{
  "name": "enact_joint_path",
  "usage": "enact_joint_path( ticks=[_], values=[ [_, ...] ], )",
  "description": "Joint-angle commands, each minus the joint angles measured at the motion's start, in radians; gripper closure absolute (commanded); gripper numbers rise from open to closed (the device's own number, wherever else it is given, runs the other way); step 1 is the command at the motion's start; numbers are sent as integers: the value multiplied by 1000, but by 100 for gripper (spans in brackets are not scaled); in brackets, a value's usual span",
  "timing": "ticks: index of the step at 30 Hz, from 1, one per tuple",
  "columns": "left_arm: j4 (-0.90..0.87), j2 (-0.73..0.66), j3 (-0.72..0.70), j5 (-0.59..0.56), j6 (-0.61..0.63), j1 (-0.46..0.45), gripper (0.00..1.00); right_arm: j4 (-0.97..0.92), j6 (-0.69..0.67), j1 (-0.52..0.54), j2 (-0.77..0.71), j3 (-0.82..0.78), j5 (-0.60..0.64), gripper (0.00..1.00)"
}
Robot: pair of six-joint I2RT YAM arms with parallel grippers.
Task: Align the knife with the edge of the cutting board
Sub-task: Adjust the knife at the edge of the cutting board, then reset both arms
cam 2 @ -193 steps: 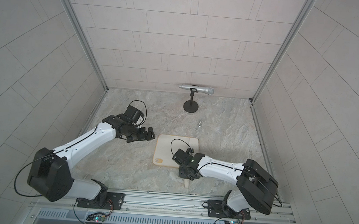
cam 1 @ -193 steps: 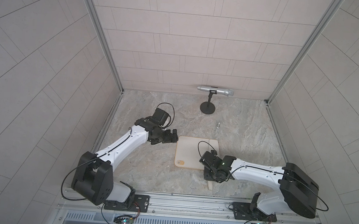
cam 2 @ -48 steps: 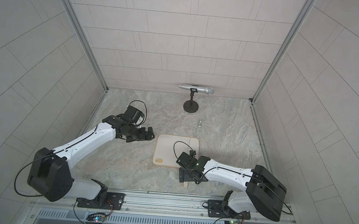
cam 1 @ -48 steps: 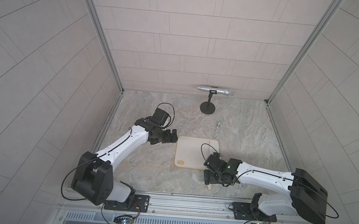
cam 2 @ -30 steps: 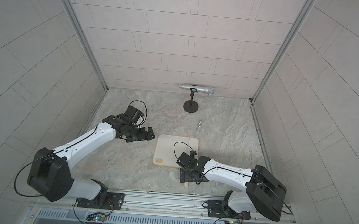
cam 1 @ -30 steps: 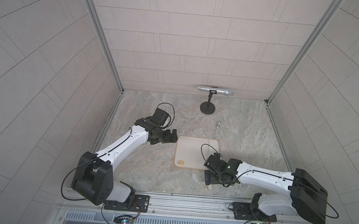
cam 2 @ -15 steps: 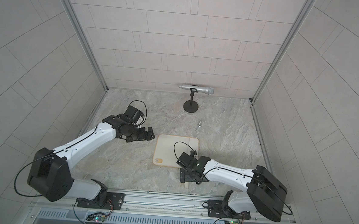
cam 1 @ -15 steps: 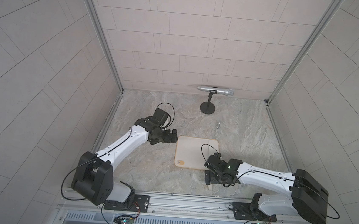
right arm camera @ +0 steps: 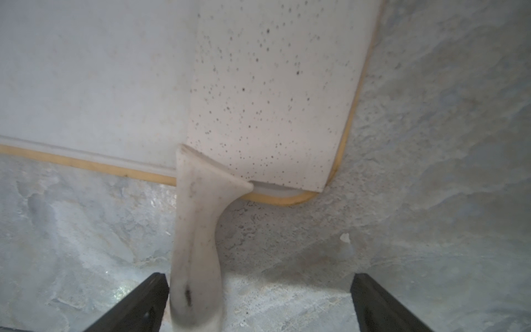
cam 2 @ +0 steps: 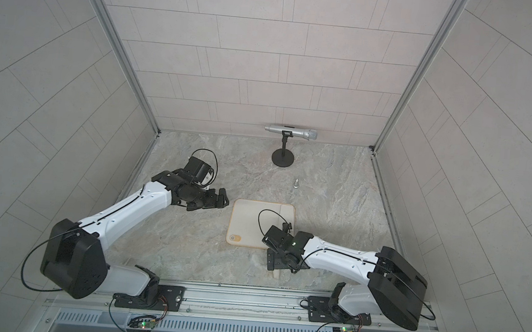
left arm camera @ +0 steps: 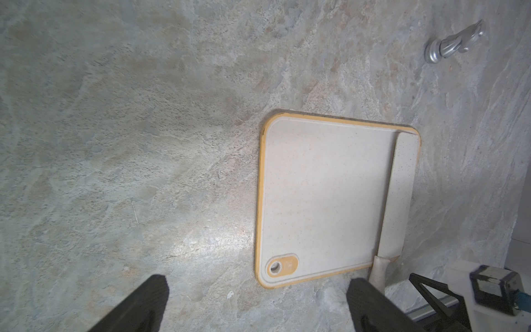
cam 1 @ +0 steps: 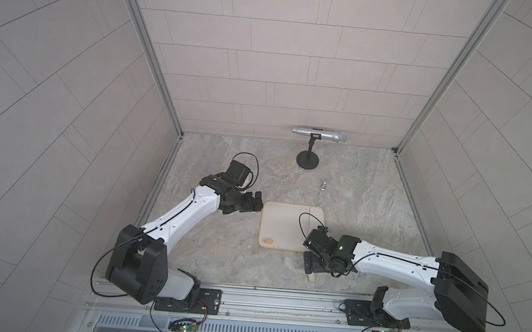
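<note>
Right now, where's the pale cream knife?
In both top views the knife lies along the right edge of the tan-rimmed cream cutting board, handle overhanging between the open jaws of the right gripper.

knife (left arm camera: 399, 195): one
cutting board (left arm camera: 321, 195): one
microphone on stand (cam 1: 320, 134): one
small silver fitting (cam 1: 323, 185): one
arms: two, left arm (cam 1: 185, 214) and right arm (cam 1: 394, 263)
hands: two, left hand (left arm camera: 255, 290) and right hand (right arm camera: 258, 287)

Open desk (cam 1: 211, 244) lies left of the cutting board (cam 1: 282, 227). Microphone stand (cam 1: 307, 160) and small metal piece (cam 1: 323, 186) stand behind it.
</note>
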Motion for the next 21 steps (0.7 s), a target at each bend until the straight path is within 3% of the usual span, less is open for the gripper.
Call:
enact_joint_path(
  ticks=[1, 9, 16, 21],
  values=[
    [-29, 6, 6, -13, 15, -4, 0, -10, -11, 4, -52, 9, -3, 0],
    [-25, -27, 6, -61, 17, -4, 0, -48, -133, -52, -200, 69, 30, 0],
    [4, -94, -10, -130, 6, -1, 0, -55, -275, -348, -323, 86, -136, 0],
    [26, -118, -5, -168, -12, 28, 0, -52, -371, -544, -311, 140, -221, 0]
  ],
)
